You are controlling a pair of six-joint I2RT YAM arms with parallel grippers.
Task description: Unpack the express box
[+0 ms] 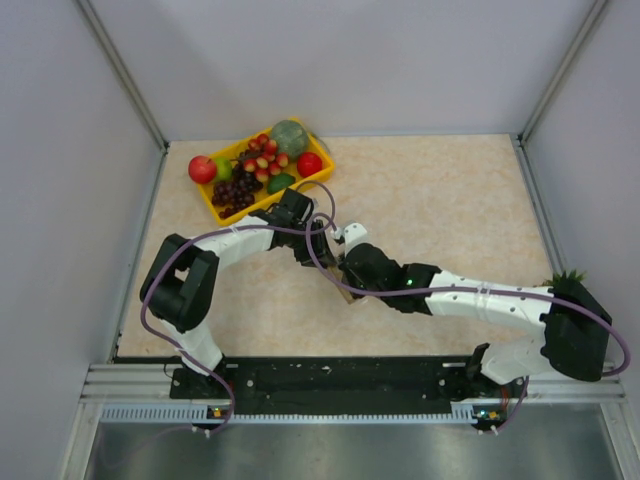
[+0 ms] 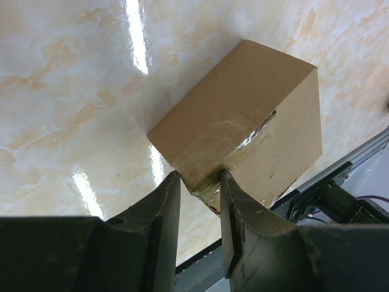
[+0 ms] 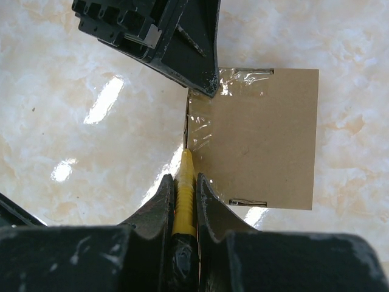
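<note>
The express box (image 2: 243,109) is a small brown cardboard box with clear tape on its seam, lying on the marbled table. My left gripper (image 2: 199,178) pinches the taped corner of the box between its fingers. From the right wrist view the box (image 3: 261,140) shows its flat top, with one of the left gripper's fingers (image 3: 182,42) at its upper left corner. My right gripper (image 3: 183,177) is shut on a yellow knife (image 3: 185,163) whose tip touches the box's taped left edge. In the top view both grippers meet mid-table and the box (image 1: 338,285) is almost hidden beneath them.
A yellow tray (image 1: 214,212) of fruit, with a red apple (image 1: 202,168), grapes and a green melon, stands at the back left. A green tufted object (image 1: 568,277) sits by the right arm's elbow. Grey walls enclose the table on three sides.
</note>
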